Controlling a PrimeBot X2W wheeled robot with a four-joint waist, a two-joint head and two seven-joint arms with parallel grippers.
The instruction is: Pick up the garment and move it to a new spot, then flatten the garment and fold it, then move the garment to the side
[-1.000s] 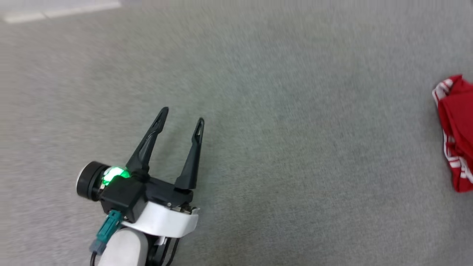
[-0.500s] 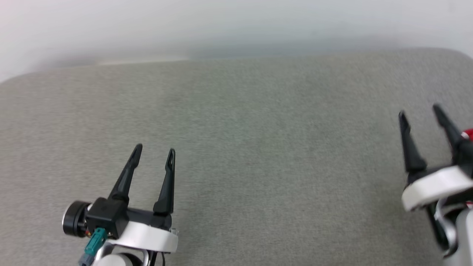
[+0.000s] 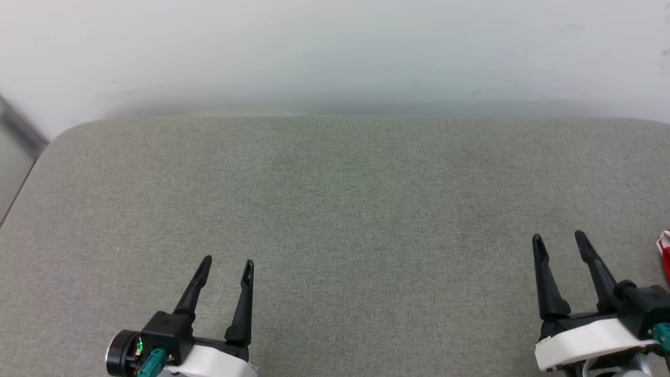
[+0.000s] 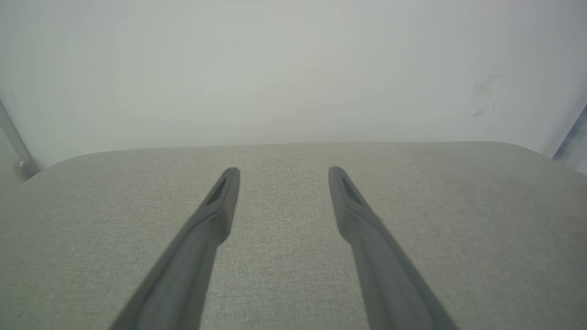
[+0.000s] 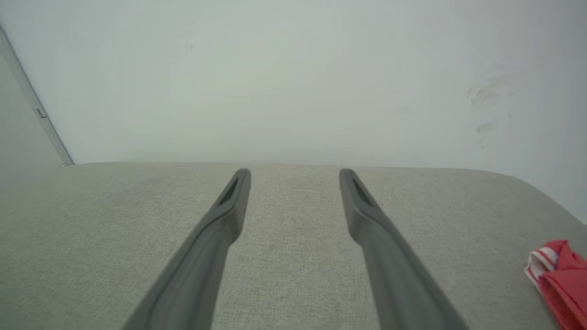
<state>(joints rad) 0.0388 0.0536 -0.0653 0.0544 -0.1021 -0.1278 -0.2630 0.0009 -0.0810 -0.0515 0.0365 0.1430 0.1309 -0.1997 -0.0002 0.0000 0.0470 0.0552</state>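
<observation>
The garment (image 5: 562, 279), red with red-and-white striped trim, lies folded at the right edge of the grey surface; only a sliver of it (image 3: 665, 251) shows at the head view's right border. My right gripper (image 3: 559, 239) stands open just left of it, apart from it, nothing between its fingers (image 5: 224, 215). At the lower left, my left gripper (image 3: 227, 263) is open and empty too, hovering over bare fabric. In the left wrist view its two fingers (image 4: 220, 206) are spread wide and point toward the wall.
The grey fabric-covered surface (image 3: 335, 209) has rounded far corners and ends at a pale wall (image 3: 335, 52). A grey vertical strip (image 3: 18, 131) runs down the wall at the far left.
The head camera has tilted up and swung: the wall and far edge now show, both grippers sit lower in the picture, and the garment has slid to the right border. Both grippers stayed open.
</observation>
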